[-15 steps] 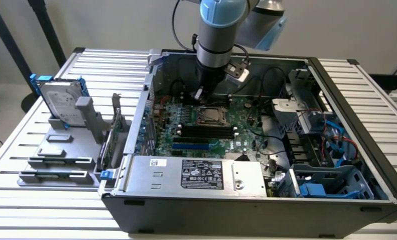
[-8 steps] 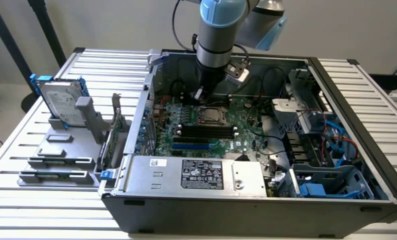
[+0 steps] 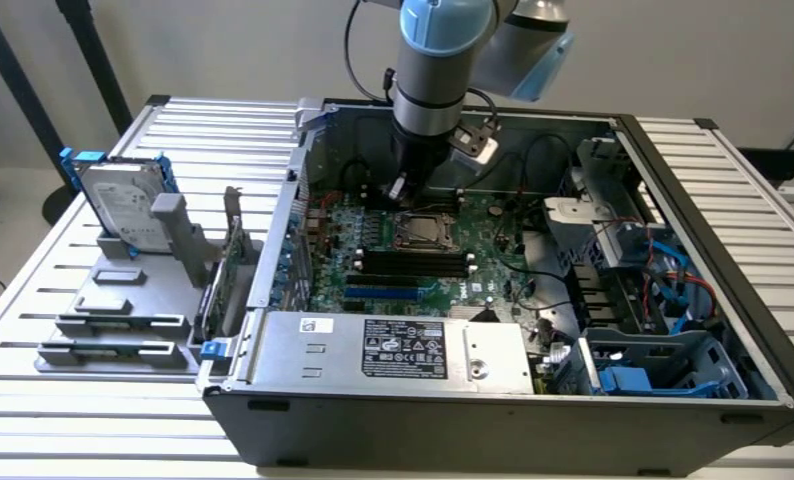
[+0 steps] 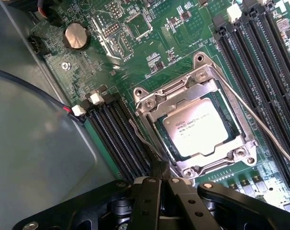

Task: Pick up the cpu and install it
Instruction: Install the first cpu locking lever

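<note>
Cpu [image 4: 202, 128] sits flat in the socket [image 4: 195, 127] on the board [image 4: 135, 62], just ahead of the tool [image 4: 160, 178], whose fingers are clenched together w/ nothing between them, hovering at the socket's edge.

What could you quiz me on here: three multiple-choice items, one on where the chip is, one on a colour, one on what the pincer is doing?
1. Where is the cpu?
A. in the socket on the board
B. on the table by the hard drive
C. on the power supply

2. What colour is the board?
A. red
B. green
C. white

3. What is the pincer holding?
A. the cpu
B. a cable
C. nothing

Answers:
1 A: the silver chip lies flat inside the metal socket frame.
2 B: green shows around the socket in both views.
3 C: its fingers meet beside the socket with nothing between them, and the cpu lies apart from them.
</note>
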Robot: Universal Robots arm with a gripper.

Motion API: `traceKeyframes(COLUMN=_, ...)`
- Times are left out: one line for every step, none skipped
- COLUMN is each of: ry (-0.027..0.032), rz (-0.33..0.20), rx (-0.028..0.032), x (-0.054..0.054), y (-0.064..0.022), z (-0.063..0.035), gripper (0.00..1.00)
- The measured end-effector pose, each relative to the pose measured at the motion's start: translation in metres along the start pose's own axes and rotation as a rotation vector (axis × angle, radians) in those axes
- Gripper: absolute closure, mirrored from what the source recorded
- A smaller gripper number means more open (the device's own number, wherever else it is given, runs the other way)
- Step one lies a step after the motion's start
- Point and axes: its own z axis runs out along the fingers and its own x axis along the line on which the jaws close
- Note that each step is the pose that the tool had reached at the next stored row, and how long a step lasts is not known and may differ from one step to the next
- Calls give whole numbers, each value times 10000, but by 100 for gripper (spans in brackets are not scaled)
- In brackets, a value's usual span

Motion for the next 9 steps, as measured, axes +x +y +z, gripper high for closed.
traceKeyframes(ry=1, rz=0, rx=-2, x=0, y=2, z=3, gripper=89)
traceKeyframes(ry=1, rz=-2, rx=-3, x=1, y=4, z=5, gripper=89)
traceKeyframes(ry=1, rz=-2, rx=-5, x=3, y=6, z=6, gripper=89)
traceKeyframes(ry=2, rz=-1, rx=-6, x=5, y=6, z=9, gripper=89)
traceKeyframes(ry=2, rz=-1, rx=-8, x=9, y=4, z=11, gripper=89)
traceKeyframes(ry=3, rz=-3, rx=-6, x=14, y=2, z=13, gripper=89)
traceKeyframes(ry=7, rz=-4, rx=-5, x=17, y=1, z=16, gripper=89)
traceKeyframes(ry=6, rz=-4, rx=-5, x=20, y=-1, z=18, gripper=89)
traceKeyframes(ry=6, rz=-4, rx=-6, x=21, y=-1, z=19, gripper=89)
